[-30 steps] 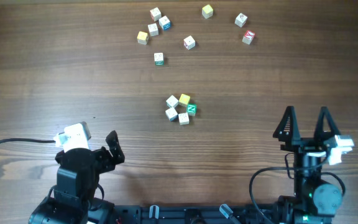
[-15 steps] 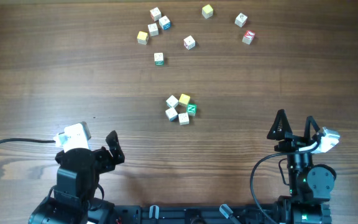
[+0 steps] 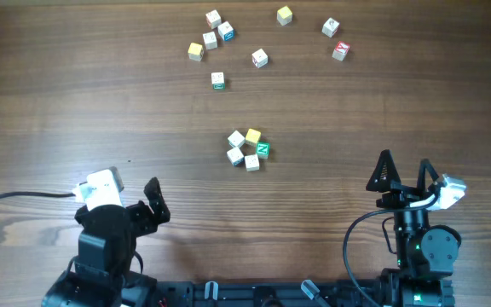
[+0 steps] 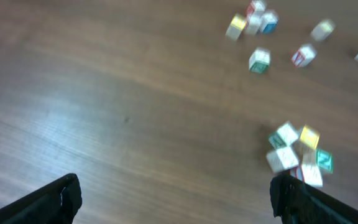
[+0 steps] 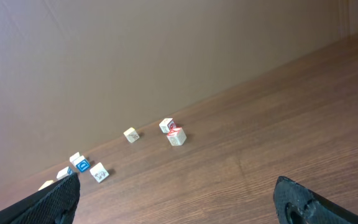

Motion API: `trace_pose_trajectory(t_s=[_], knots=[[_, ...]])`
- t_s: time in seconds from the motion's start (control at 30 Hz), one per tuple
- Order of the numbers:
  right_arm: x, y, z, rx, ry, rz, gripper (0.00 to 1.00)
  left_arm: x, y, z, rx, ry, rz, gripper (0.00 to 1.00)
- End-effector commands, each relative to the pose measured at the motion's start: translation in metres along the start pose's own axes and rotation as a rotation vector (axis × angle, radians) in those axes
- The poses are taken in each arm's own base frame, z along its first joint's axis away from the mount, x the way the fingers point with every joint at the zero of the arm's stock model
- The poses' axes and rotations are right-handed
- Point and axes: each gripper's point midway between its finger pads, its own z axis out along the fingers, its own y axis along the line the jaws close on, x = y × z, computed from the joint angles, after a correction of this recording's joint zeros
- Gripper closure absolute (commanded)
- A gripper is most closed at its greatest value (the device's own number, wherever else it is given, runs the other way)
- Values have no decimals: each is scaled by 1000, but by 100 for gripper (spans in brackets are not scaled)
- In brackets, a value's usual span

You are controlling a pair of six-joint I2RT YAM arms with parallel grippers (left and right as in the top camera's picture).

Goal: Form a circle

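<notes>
The circle (image 3: 248, 149) is a tight ring of small letter cubes at the table's middle: three white, one yellow (image 3: 253, 136) and a green one (image 3: 262, 150). The blurred left wrist view shows the circle (image 4: 298, 155) at the right, just beyond the right fingertip (image 4: 281, 186). My left gripper (image 3: 128, 189) sits at the near left, open and empty, well short of the ring; in the left wrist view the left gripper (image 4: 176, 186) has bare wood between its jaws. My right gripper (image 3: 406, 162) stands open at the near right. The right gripper (image 5: 178, 183) holds nothing, and the ring is outside the right wrist view.
Several loose letter cubes lie scattered along the far side: a group (image 3: 211, 36) with a blue one (image 3: 226, 31), a white-green one (image 3: 218, 80), a white one (image 3: 259, 58), a yellow one (image 3: 285, 14), and a red one (image 3: 340, 51). A black cable (image 3: 24, 196) trails left.
The right gripper has swung slightly left and tilted, then held still for the last half second. The left arm and all the cubes have stayed where they were.
</notes>
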Motion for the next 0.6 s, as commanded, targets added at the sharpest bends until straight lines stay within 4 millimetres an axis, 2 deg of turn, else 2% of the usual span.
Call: trace_pose_trajectory(t_s=[0.0,0.17,0.37,0.57], knots=[[-2,1,0,-6,-7,7,0,11,9,21,-6,-92,44,0],[-2,1,0,-6,-7,7,0,13,8,41,62,-200,44,0],[-2,1,0,-6,-6,7,0,-19,11,42,81,-388,93,0],[-2,1,0,-6,-7,7,0,-31,10,43,136,-560,77,0]])
